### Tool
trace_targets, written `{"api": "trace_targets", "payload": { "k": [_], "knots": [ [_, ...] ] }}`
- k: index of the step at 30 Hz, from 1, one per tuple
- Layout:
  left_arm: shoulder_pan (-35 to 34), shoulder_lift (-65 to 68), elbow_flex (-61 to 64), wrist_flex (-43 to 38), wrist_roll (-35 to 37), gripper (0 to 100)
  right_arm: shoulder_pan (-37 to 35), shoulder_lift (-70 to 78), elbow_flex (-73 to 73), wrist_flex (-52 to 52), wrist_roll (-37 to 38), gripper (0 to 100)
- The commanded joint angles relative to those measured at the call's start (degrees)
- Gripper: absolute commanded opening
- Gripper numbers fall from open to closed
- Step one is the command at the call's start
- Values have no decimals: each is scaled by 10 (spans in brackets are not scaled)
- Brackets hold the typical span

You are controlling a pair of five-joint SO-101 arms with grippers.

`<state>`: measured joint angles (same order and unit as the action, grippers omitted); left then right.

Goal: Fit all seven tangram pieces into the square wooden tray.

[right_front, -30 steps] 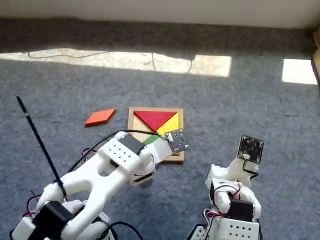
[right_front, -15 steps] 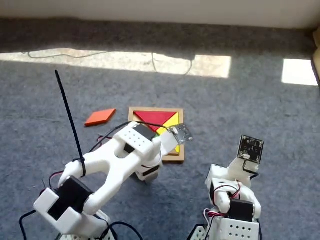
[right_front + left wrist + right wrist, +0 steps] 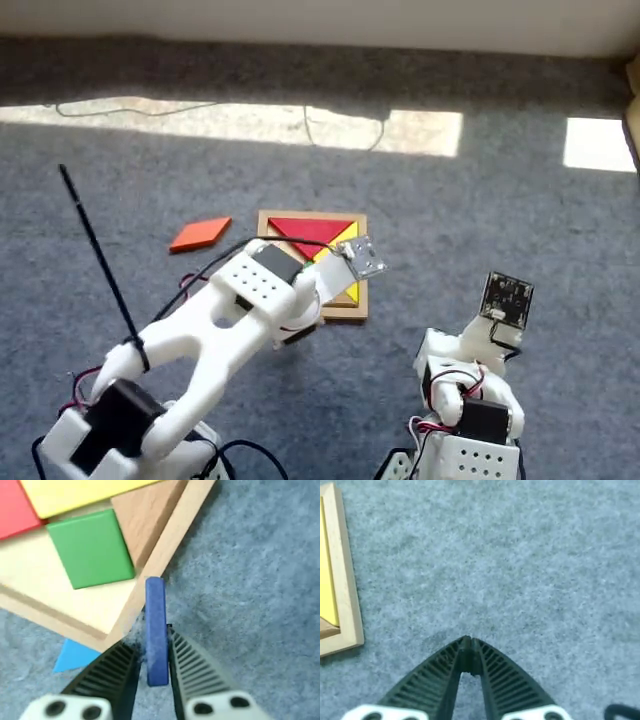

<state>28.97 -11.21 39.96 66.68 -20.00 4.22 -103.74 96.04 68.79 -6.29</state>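
Blue piece (image 3: 156,625) on edge, clamped in my left claw (image 3: 152,642) by the tray (image 3: 172,542) rim. My right claw (image 3: 470,652) sits clenched empty, four o'clock of the tray

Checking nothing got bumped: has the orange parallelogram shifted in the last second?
No. The orange parallelogram stays put on the carpet, with the same gap to the left of the wooden tray.

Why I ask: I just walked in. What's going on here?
The left hand grips a dark blue piece on edge at the wooden tray's outer rim. The tray holds a red triangle, a yellow triangle and a green square. An orange piece lies on the carpet apart from the tray, a light blue piece right by the tray's rim. The right hand is shut and empty.
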Motion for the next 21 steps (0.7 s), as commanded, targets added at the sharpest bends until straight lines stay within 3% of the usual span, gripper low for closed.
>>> {"api": "trace_targets", "payload": {
  "k": [1,5,12,16,21],
  "knots": [
    [-8,-94,-17,23,4,5,7,-7,64,-4,-5,4],
    [-10,-136,-17,32,4,5,7,-7,64,-4,-5,4],
    [-73,-136,-22,20,-1,5,8,-7,64,-4,-5,4],
    [-91,-136,-22,18,-58,5,8,-7,64,-4,-5,4],
    [-141,-136,-22,-13,69,5,8,-7,64,-4,-5,4]
  ]
}}
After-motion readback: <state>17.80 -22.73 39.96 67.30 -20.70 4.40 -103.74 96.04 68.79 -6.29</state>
